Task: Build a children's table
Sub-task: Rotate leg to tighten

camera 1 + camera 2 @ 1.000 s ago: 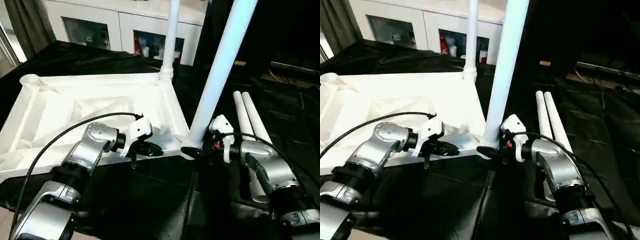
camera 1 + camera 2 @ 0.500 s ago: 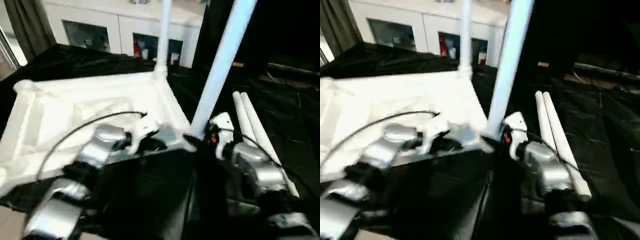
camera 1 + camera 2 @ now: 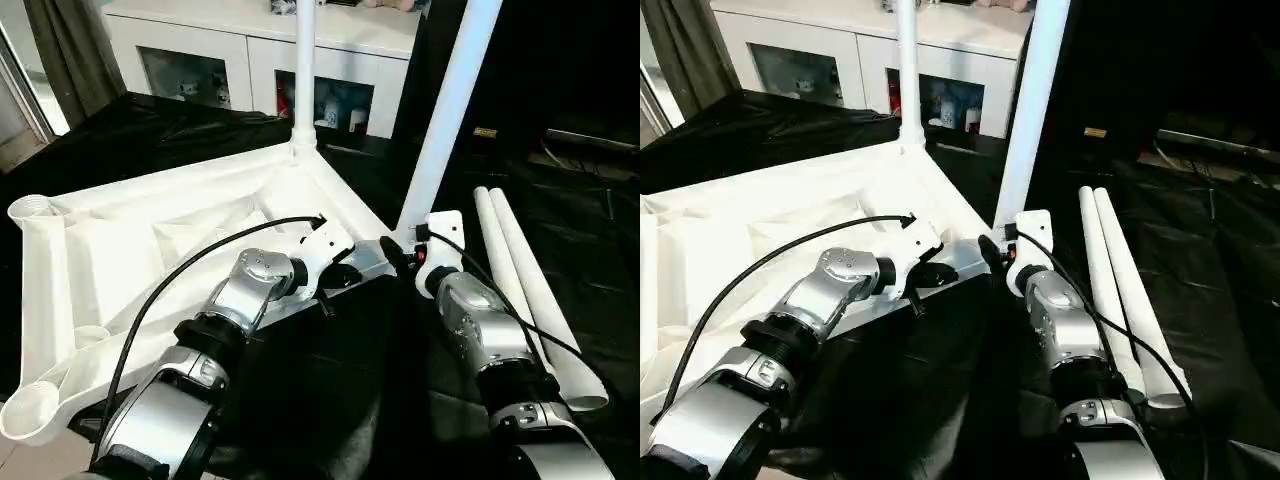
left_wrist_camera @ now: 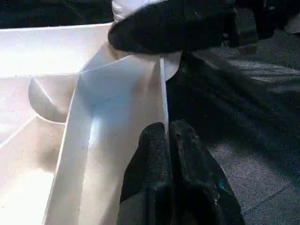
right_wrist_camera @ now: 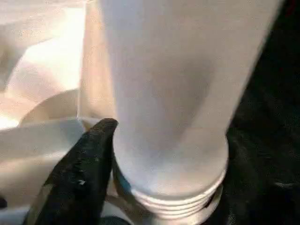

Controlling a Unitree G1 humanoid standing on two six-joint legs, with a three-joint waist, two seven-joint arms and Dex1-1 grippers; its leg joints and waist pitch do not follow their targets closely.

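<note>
The children's table lies upside down, its white top [image 3: 130, 250] showing the ribbed underside. One leg [image 3: 305, 70] stands in the far corner socket, and a second leg [image 3: 445, 110] stands in the near right corner. Two loose legs [image 3: 520, 280] lie side by side on the right. My left gripper [image 3: 345, 278] is shut on the thin rim of the top [image 4: 161, 93] close to that near right corner. My right gripper [image 3: 398, 248] grips the collared base of the second leg, one finger [image 5: 89, 164] pressed against it; the other finger is hidden behind the tube.
A black cloth [image 3: 330, 400] covers the work surface. A white cabinet [image 3: 260, 60] with glass doors stands behind, and a dark curtain [image 3: 70, 50] hangs at the back left. Open corner sockets [image 3: 30, 210] sit on the top's left side.
The table top has swung round, its near right corner now farther from me and the left end nearer. Both grippers kept their holds. The view also shifted.
</note>
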